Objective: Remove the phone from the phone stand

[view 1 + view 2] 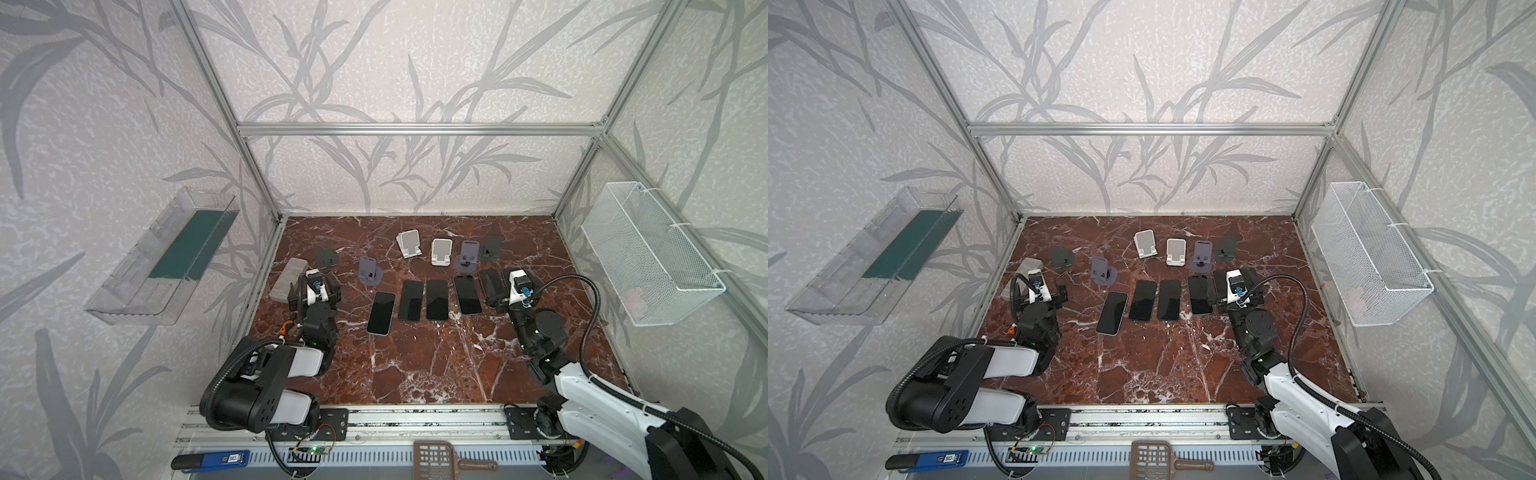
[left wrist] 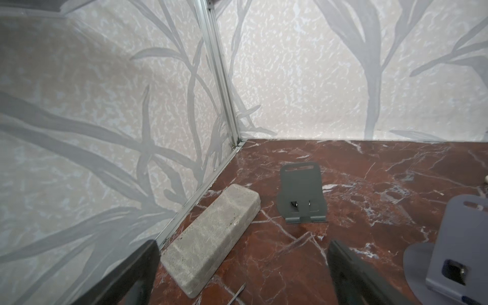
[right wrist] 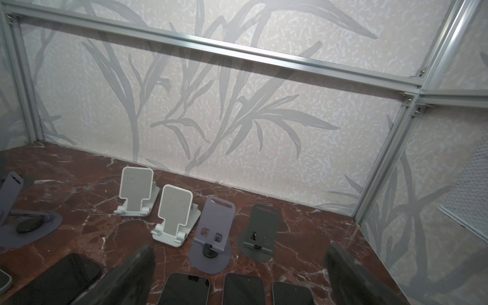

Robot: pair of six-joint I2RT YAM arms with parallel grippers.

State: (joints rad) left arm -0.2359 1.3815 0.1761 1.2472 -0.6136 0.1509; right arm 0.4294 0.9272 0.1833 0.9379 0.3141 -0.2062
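Nearest us, a brown slotted scoop (image 1: 434, 455) lies by the front rail (image 1: 415, 419), between the bases of the two arms. Beyond it, on the red marbled tabletop (image 1: 415, 365), the phones (image 1: 437, 299) lie flat with their screens up, side by side in a row. We count six, the last partly hidden under the right arm. Behind the row stand the phone stands (image 1: 441, 251). Two are white, with a purple stand (image 3: 215, 229) and a dark grey stand (image 3: 260, 232) to their right. A second purple stand (image 1: 370, 272) and a second dark grey stand (image 2: 302, 195) are further left. Every backrest shows bare. The right tool (image 3: 240, 249) hangs over the right end of the row, fingers spread wide with nothing between them; it does not touch the phone beneath. The left tool (image 2: 243, 245) is just as wide and holds nothing. It is well above the tabletop just beside a grey stone block (image 2: 211, 237) near the left wall, apart from the phones.
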